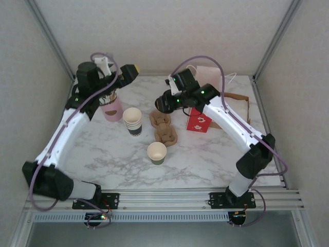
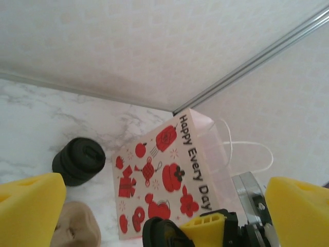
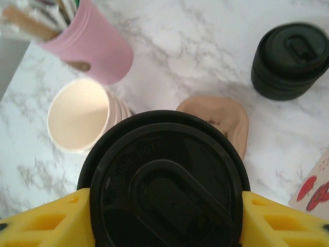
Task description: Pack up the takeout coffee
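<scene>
The single cream paper cup (image 1: 157, 153) with a dark base stands open-topped near the table's front centre. Its round black lid (image 3: 164, 188) is flat between the yellow fingers of my right gripper (image 3: 164, 216), which is shut on its rim. That gripper (image 1: 162, 103) hovers mid-table above the brown carriers, well behind the cup. My left gripper (image 1: 128, 72) is raised at the back left, clear of everything. In the left wrist view its yellow fingers (image 2: 28, 208) are spread wide with nothing between them, and it (image 2: 164, 206) faces the printed bag.
A stack of nested cups (image 1: 132, 121) and a pink cup of stirrers (image 1: 111, 108) stand left of centre. Brown pulp carriers (image 1: 164, 128) lie mid-table. A black stack of spare lids (image 3: 290, 59) sits beside a red-printed paper bag (image 2: 169, 175) at the back right.
</scene>
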